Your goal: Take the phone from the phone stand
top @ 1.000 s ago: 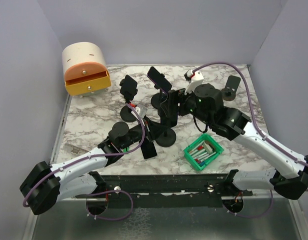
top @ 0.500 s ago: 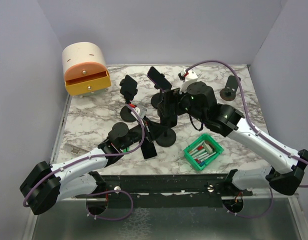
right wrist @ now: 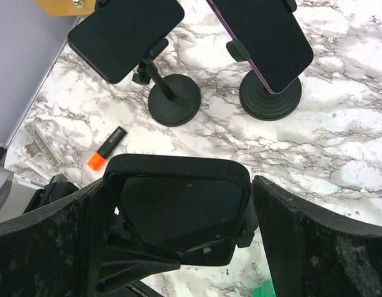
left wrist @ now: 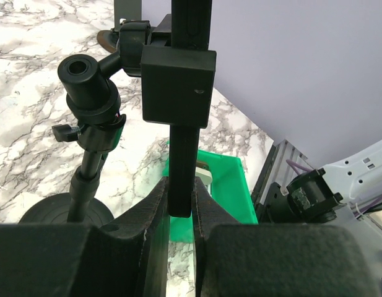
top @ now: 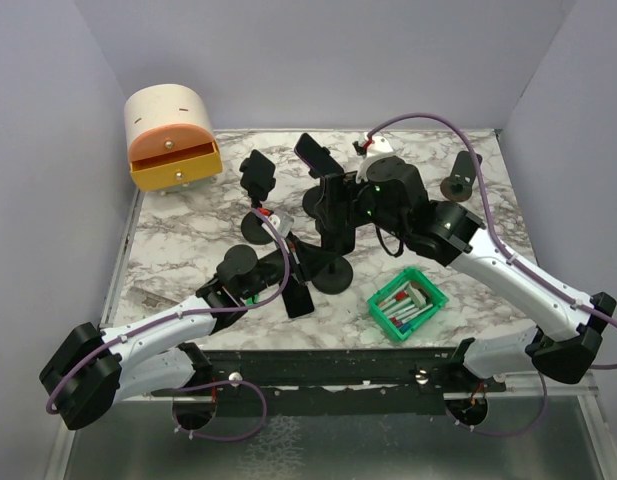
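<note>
Several black phones sit on black stands. My left gripper is shut on the lower end of a thin black phone, seen edge-on in the clamp of the near stand. That phone's lower part shows in the top view. My right gripper is open, with a finger on each side of the top of that same phone. Its left finger looks close against the case, and a gap shows at its right finger.
A green bin of markers sits to the near right. Two more phones on stands stand farther back. An orange-drawered box is far left, a lone stand far right, and an orange marker lies on the marble.
My right arm has swung left and forward, bringing its open gripper around the top of the phone my left gripper holds. My left arm has not moved.
</note>
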`<action>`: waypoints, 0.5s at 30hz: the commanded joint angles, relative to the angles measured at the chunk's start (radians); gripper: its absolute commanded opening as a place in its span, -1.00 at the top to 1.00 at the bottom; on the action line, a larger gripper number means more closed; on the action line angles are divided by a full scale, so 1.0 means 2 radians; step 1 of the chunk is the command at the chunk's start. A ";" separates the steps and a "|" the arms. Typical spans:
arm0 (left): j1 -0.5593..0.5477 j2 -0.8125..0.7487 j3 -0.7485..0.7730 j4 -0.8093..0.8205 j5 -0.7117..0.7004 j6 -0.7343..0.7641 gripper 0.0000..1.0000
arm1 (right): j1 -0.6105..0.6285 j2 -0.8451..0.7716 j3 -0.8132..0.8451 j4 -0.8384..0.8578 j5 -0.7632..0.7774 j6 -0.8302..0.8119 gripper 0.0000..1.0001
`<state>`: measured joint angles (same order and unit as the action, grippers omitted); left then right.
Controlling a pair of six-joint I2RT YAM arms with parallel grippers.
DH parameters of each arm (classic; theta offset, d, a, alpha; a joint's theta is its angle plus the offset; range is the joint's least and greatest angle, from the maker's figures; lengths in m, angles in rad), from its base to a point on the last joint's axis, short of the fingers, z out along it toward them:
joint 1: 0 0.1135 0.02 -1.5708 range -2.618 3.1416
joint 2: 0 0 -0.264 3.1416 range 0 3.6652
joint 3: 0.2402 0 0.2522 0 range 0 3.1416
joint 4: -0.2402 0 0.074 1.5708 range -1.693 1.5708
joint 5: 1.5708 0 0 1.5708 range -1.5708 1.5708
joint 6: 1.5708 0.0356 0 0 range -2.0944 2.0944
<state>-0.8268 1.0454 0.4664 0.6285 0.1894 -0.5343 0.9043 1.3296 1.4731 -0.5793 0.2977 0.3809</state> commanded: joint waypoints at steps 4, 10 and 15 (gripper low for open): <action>0.001 0.002 -0.012 -0.019 -0.014 -0.006 1.00 | 0.004 0.019 0.022 -0.037 0.013 0.002 -0.89; 0.001 0.002 -0.012 -0.019 -0.013 -0.007 1.00 | 0.004 0.024 0.027 -0.043 0.017 -0.001 -0.86; 0.002 0.004 -0.012 -0.019 -0.012 -0.007 1.00 | 0.004 0.023 0.028 -0.043 0.016 -0.006 -0.75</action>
<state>-0.8268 1.0454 0.4660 0.6304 0.1898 -0.5350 0.9043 1.3693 1.5028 -0.6285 0.2993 0.3840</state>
